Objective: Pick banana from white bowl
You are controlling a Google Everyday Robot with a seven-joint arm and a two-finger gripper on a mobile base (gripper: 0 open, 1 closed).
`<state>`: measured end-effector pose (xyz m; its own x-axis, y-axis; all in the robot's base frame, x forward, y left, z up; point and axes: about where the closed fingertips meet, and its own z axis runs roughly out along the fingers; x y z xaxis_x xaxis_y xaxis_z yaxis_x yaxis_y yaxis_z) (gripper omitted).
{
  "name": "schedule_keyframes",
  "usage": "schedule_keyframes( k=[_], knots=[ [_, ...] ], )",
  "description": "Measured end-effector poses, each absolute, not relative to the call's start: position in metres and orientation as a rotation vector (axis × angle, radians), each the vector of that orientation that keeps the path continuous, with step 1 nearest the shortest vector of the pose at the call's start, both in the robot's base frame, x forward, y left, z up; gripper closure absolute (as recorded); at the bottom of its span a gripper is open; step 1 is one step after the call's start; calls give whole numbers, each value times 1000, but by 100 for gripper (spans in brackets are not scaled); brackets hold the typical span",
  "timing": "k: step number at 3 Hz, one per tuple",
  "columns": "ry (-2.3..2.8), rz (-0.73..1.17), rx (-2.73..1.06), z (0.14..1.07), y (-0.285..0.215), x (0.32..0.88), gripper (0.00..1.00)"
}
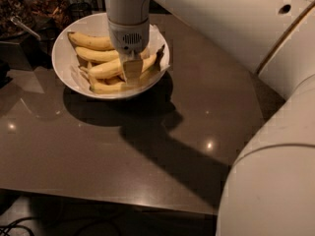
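Brown glossy desk (147, 156). White arm (206, 18) reaches in over its right edge. White bowl (61, 58) sits near the far left corner and holds several bananas. The banana (106, 69), the longest, lies across the bowl's right half with its dark stem at the rim. Gripper (132, 73) is down on its middle; closure cannot be told. Step: grasping. Next, judged: close on the banana, then lift straight up, clear of the pile.

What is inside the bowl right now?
A pile of bananas fills the bowl, the long banana lying across it. The hand is down in the pile over that banana's middle, hiding that stretch and whatever lies beneath.
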<state>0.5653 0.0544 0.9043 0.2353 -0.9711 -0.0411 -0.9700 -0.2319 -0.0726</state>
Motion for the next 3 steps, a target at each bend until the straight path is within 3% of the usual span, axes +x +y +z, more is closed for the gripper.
schedule_keyframes(
  k=[3],
  knots=[
    [1888, -29, -2414, 904, 56, 565, 58]
  ],
)
